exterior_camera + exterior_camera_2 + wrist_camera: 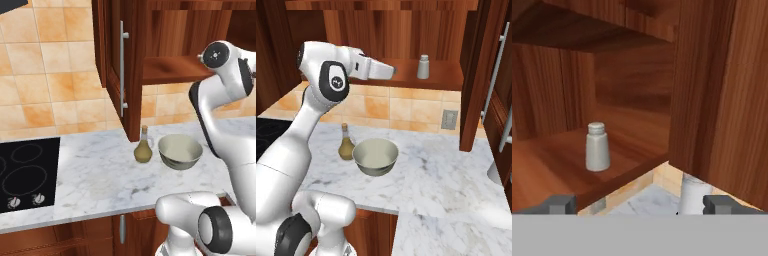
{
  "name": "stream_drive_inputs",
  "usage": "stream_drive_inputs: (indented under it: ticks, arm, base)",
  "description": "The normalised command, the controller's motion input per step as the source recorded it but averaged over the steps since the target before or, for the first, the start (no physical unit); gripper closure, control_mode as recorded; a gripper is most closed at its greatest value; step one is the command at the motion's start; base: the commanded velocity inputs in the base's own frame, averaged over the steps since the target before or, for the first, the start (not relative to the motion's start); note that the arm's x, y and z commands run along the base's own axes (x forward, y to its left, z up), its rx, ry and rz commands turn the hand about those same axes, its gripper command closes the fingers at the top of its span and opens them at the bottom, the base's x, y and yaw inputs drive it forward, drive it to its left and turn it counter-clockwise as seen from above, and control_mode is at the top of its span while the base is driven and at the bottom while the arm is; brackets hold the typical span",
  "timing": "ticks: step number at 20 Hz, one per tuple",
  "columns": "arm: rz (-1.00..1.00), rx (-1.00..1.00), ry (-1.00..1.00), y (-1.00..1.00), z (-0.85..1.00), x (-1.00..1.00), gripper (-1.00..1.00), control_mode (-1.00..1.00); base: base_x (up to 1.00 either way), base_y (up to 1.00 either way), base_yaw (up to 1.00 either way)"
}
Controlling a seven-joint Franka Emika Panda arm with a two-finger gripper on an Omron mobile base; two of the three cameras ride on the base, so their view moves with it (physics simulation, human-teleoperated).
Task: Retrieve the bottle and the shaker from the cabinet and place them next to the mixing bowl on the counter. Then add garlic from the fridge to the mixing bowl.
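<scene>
My gripper (pixel 639 204) is wide open and holds nothing; the shaker (pixel 597 147) stands upright on the cabinet (pixel 557 170) shelf ahead, slightly left. I'd centre on it, advance level, and close around its body.

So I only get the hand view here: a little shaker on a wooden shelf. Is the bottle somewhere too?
Observer: Yes. The bottle already stands on the counter, just left of the mixing bowl in the left base view.
Operator: Is anything in that bowl?
Observer: No, it looks empty in the right base view.
Operator: And how near is the robot to the shaker?
Observer: The gripper is up at shelf height in the open cabinet, jaws wide open and holding nothing, with the shaker still a gap ahead of it.
</scene>
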Motion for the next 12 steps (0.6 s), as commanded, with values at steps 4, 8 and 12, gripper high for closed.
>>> stream_drive_inputs:
  ticks: [4, 8, 12]
  arm:
    - [0.04, 0.15, 0.20, -0.30, 0.00, 0.17, -1.00, -1.00]
    - [0.01, 0.13, 0.19, -0.16, 0.00, 0.29, -1.00, -1.00]
    - [0.00, 0.09, 0.05, -0.09, -0.07, 0.16, -1.00, -1.00]
  base:
    - [0.00, 0.00, 0.00]
    - [0.00, 0.00, 0.00]
    - [0.00, 0.00, 0.00]
